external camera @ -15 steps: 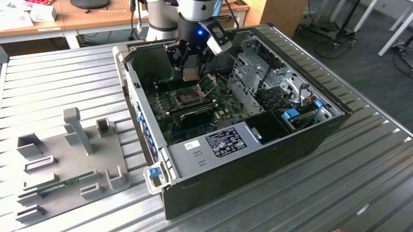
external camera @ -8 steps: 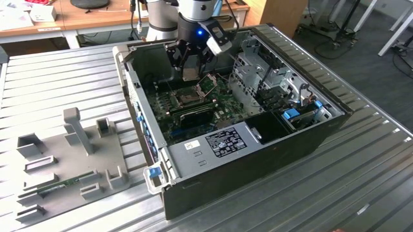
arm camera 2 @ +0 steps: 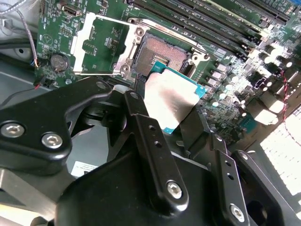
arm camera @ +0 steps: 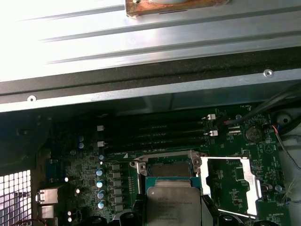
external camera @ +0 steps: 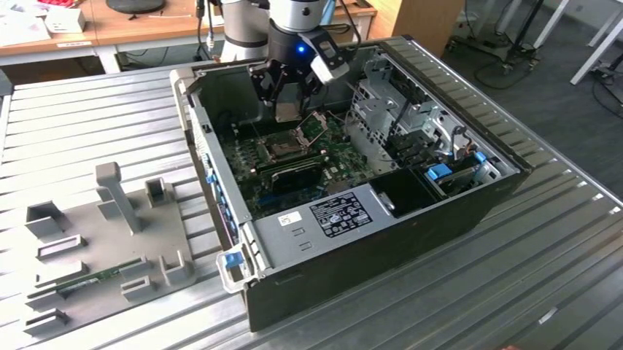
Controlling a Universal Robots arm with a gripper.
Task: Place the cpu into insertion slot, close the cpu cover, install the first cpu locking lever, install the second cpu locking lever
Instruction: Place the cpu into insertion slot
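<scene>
My gripper hangs inside the open computer case, shut on the cpu. In the second wrist view the cpu, silver-topped with a teal edge, sits tilted between the black fingers, just short of the insertion slot. The slot is bare, its dark contact field showing. The cpu cover is flipped fully open and stands tilted up off the green board beside the slot. The first wrist view shows the cpu right in front of the slot, with the cover open to one side.
Long black memory slots run close behind the socket, near the case wall. A metal drive cage fills the case at the exterior view's right. On the ribbed table, a grey fixture plate lies at the exterior view's left.
</scene>
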